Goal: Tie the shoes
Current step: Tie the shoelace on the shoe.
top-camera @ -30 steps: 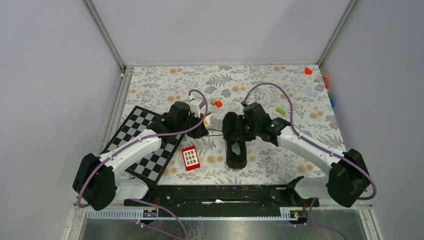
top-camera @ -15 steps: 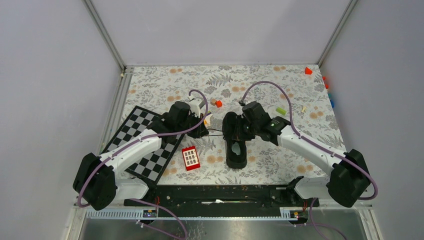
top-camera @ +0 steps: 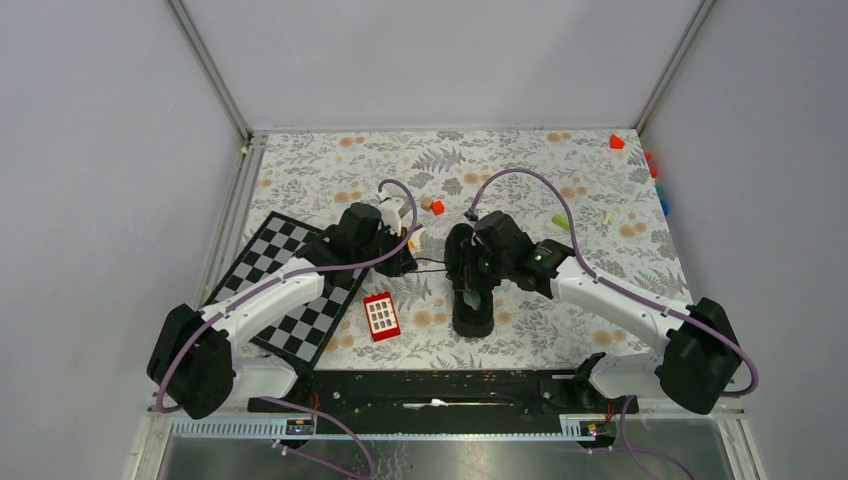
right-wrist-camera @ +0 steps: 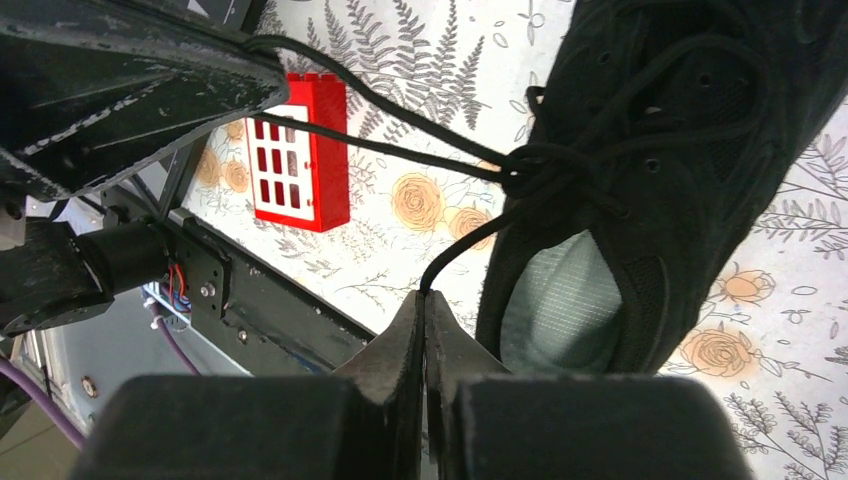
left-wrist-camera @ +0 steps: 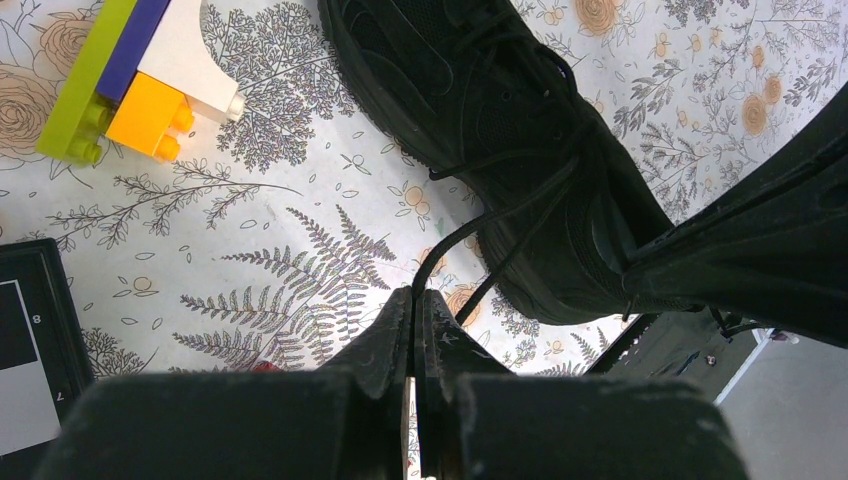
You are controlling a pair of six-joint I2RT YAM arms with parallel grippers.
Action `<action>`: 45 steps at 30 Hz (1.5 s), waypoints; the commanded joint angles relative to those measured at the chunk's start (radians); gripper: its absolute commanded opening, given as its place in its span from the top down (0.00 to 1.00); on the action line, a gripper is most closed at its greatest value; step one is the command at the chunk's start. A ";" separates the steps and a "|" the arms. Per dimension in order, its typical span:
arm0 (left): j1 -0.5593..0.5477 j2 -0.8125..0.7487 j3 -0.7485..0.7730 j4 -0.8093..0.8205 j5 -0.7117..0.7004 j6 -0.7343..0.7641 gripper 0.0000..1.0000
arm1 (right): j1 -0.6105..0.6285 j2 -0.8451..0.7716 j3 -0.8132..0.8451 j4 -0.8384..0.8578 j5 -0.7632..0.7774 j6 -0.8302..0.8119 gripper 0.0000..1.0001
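The black shoe (top-camera: 473, 315) lies at the centre of the top view on the flowered table (top-camera: 560, 170). The left gripper (left-wrist-camera: 415, 305) is pinched tight on 1 lace (left-wrist-camera: 470, 225). The right gripper (right-wrist-camera: 424, 305) is clamped on the other lace (right-wrist-camera: 452, 255).

sneaker (left-wrist-camera: 480, 110): black, top centre running to mid-right.
lace (left-wrist-camera: 445, 240): thin, black, running from sneaker down-left to fingertips.
left gripper (left-wrist-camera: 414, 305): bottom centre, fingers pressed together on lace.
blocks (left-wrist-camera: 130, 75): upper left, green, purple, orange, white, joined.
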 commanded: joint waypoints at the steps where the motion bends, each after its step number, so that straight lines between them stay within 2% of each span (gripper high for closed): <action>1: -0.002 0.000 0.048 0.044 0.018 0.013 1.00 | 0.026 -0.002 0.000 0.034 -0.027 0.018 1.00; 10: -0.002 0.004 0.052 0.043 0.019 0.012 1.00 | 0.041 -0.021 -0.015 0.040 -0.015 0.033 1.00; 11: -0.002 0.005 0.052 0.042 0.018 0.012 1.00 | 0.039 -0.021 -0.010 0.035 -0.003 0.033 0.94; 13: -0.002 0.004 0.053 0.042 0.019 0.012 1.00 | 0.039 -0.039 -0.002 0.015 0.051 0.028 0.58; 14: -0.002 0.004 0.053 0.040 0.018 0.013 1.00 | 0.038 -0.052 0.004 0.009 0.084 0.021 0.49; 16: -0.002 0.006 0.054 0.036 0.018 0.015 1.00 | 0.036 -0.079 0.016 -0.003 0.144 -0.002 0.42; 18: -0.002 0.007 0.057 0.032 0.017 0.015 1.00 | 0.017 -0.102 0.020 -0.009 0.210 -0.003 0.42; 20: -0.002 0.008 0.057 0.033 0.017 0.017 1.00 | -0.034 -0.125 0.005 -0.001 0.229 0.020 0.51; 22: -0.002 0.011 0.057 0.032 0.013 0.018 1.00 | -0.136 -0.143 -0.051 0.055 0.154 0.065 0.56; 25: -0.002 0.013 0.048 0.039 0.011 0.021 1.00 | -0.282 -0.122 -0.118 0.172 0.002 0.132 0.55; 28: -0.002 0.021 0.046 0.042 0.017 0.023 1.00 | -0.344 -0.028 -0.095 0.191 -0.082 0.133 0.49; 31: -0.001 0.034 0.054 0.040 0.020 0.024 1.00 | -0.362 0.063 -0.067 0.224 -0.168 0.140 0.46; 38: -0.002 0.042 0.065 0.040 0.024 0.024 1.00 | -0.366 0.170 -0.060 0.278 -0.213 0.167 0.49; 41: -0.002 0.047 0.068 0.037 0.028 0.024 1.00 | -0.369 0.189 -0.068 0.298 -0.214 0.175 0.55; 45: -0.002 0.050 0.069 0.037 0.028 0.026 1.00 | -0.377 0.195 -0.089 0.339 -0.226 0.197 0.70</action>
